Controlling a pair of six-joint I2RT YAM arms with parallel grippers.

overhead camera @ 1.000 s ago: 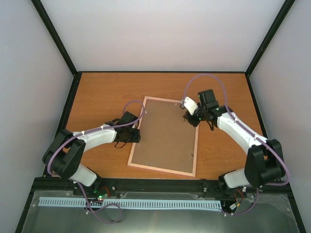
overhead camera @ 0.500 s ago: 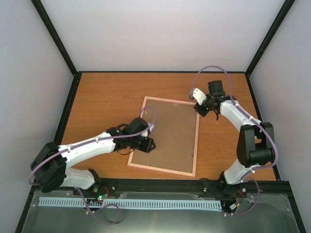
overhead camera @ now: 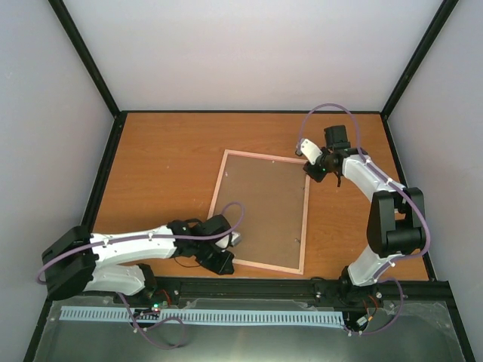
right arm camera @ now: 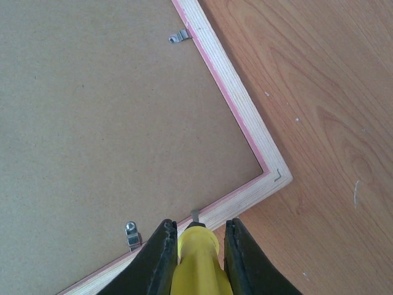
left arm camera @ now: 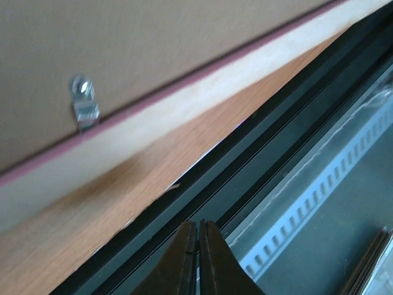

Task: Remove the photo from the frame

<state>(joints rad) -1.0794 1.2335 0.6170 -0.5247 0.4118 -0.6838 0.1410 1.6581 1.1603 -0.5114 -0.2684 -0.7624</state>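
Note:
The frame [overhead camera: 304, 226] lies face down mid-table, its pale wood edge [right arm camera: 245, 117] and thin pink line around a plain brown backing board [overhead camera: 260, 207]. The photo is hidden under that board. My right gripper [overhead camera: 315, 170] is at the frame's far right corner, shut on a yellow tool [right arm camera: 195, 258]. The tool's grey metal tip [right arm camera: 195, 215] meets the frame's inner edge. My left gripper [overhead camera: 225, 265] hovers just off the frame's near left corner. Its fingers [left arm camera: 187, 246] are pressed together with nothing between them, above the table's black front rail [left arm camera: 264, 141].
Small metal clips [right arm camera: 179, 37] [right arm camera: 131, 233] [left arm camera: 84, 106] hold the backing board [left arm camera: 153, 43] along the frame's inner edge. A grey trough with a slotted white strip [overhead camera: 204, 315] runs below the front rail. White walls with black posts enclose the orange wooden table [overhead camera: 166, 158].
My left arm swept from the frame's left edge down to its near left corner, and its jaws closed. My right gripper moved from over the board to the far right corner, then held still.

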